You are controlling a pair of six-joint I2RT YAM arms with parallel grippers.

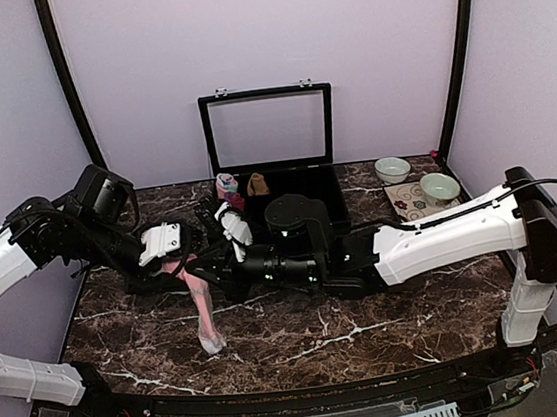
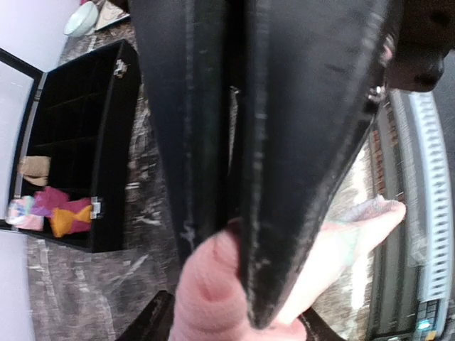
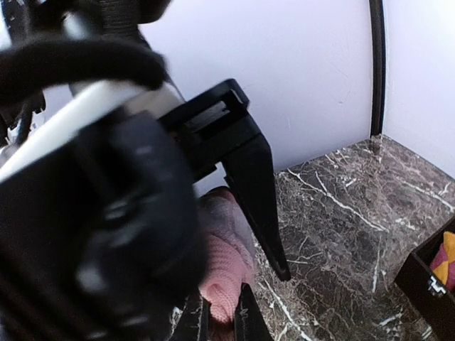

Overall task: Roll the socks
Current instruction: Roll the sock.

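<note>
A long pink sock (image 1: 204, 313) hangs from between the two grippers, its pale toe (image 1: 212, 344) resting on the marble table. My left gripper (image 1: 177, 260) reaches in from the left. In the left wrist view its black fingers (image 2: 306, 142) stand close together, with the bunched pink sock (image 2: 206, 291) pinched at their tips (image 2: 227, 284). My right gripper (image 1: 205, 269) reaches across from the right and is shut on the same rolled pink end (image 3: 227, 277), low in the right wrist view (image 3: 222, 321). The left gripper's finger (image 3: 259, 199) stands beside the roll.
A black divided box (image 1: 322, 188) with its lid raised stands at the back, holding small rolled bundles (image 1: 227, 186) (image 2: 67, 213). One bowl sits on a patterned mat (image 1: 409, 204) at back right, another just behind it. The box corner (image 3: 434, 280) shows to the right.
</note>
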